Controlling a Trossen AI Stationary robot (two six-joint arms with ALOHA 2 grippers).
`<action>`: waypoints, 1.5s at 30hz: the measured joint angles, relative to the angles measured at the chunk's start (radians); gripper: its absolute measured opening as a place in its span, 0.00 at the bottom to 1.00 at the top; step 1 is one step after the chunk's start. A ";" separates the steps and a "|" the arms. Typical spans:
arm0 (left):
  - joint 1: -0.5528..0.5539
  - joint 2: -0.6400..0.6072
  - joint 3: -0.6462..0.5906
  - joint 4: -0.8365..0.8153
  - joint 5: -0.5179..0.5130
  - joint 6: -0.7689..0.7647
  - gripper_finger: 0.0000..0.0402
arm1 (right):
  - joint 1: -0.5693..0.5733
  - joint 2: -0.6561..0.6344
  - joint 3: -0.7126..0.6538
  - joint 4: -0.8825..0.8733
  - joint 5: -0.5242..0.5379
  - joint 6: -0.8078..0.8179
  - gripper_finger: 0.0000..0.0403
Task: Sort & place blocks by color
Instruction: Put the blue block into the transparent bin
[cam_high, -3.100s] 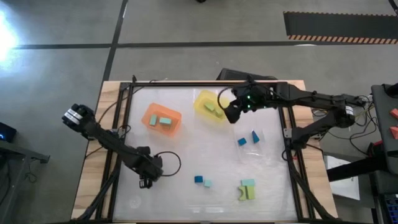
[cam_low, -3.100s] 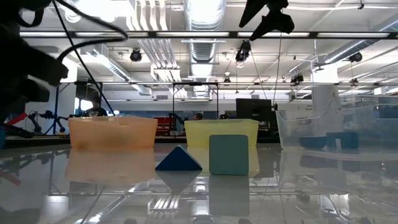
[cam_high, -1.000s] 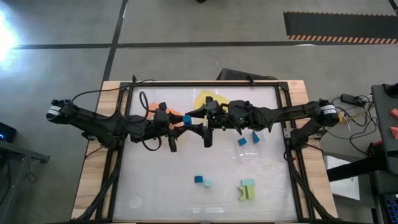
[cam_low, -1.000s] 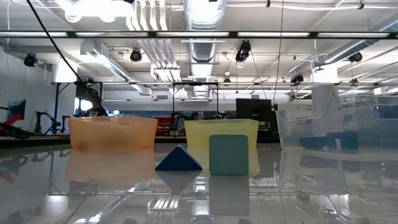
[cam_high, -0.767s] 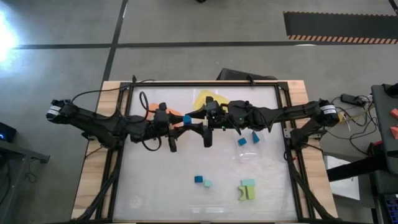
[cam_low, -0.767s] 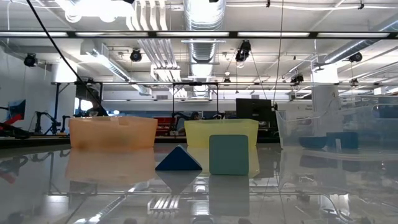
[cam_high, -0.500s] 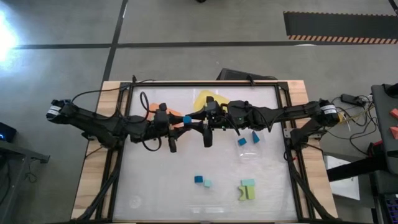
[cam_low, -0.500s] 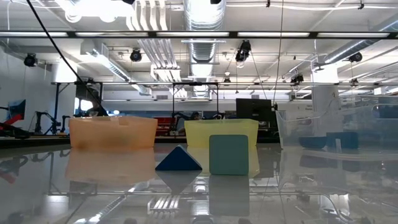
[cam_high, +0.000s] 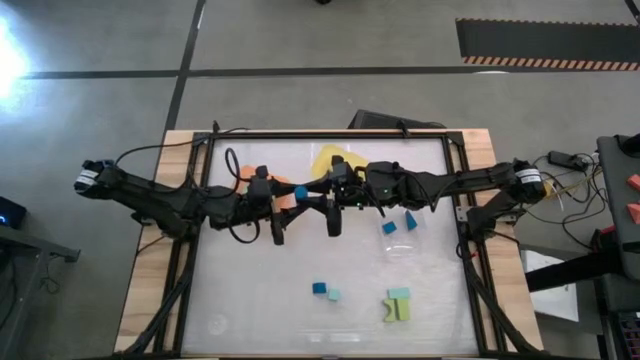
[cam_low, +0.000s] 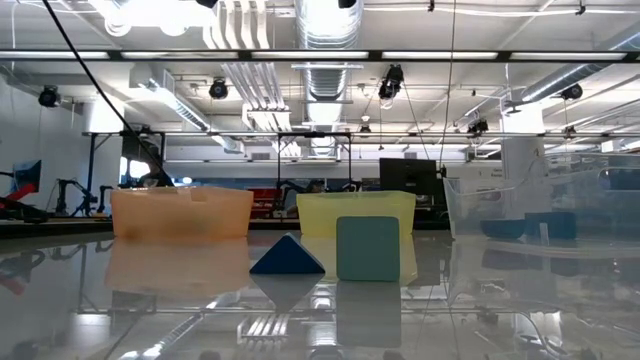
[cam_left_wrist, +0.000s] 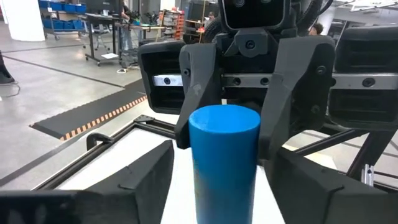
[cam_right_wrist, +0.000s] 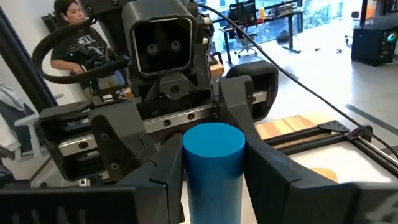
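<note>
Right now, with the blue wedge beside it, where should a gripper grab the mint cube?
Probably from straight above, pinching the mint cube by its near and far flat faces. The blue wedge crowds one side face.

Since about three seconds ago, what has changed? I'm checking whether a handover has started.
The left gripper swung from the table's left side to the middle. The right gripper left the yellow bin and came to meet it. A blue cylinder, unseen earlier, now stands between them, with the right gripper shut on it. In the last second the arms barely moved. The loose blocks and the orange bin stayed put.
</note>
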 joint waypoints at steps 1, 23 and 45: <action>0.000 -0.001 -0.001 -0.004 0.000 -0.001 0.58 | -0.001 -0.001 0.000 -0.005 0.000 0.000 0.30; 0.000 -0.033 -0.004 -0.165 0.000 -0.132 0.61 | -0.088 -0.150 0.088 -1.364 -0.076 0.316 0.30; 0.000 -0.033 -0.004 -0.164 -0.001 -0.133 0.61 | -0.069 -0.196 -0.088 -1.447 -0.170 0.380 0.30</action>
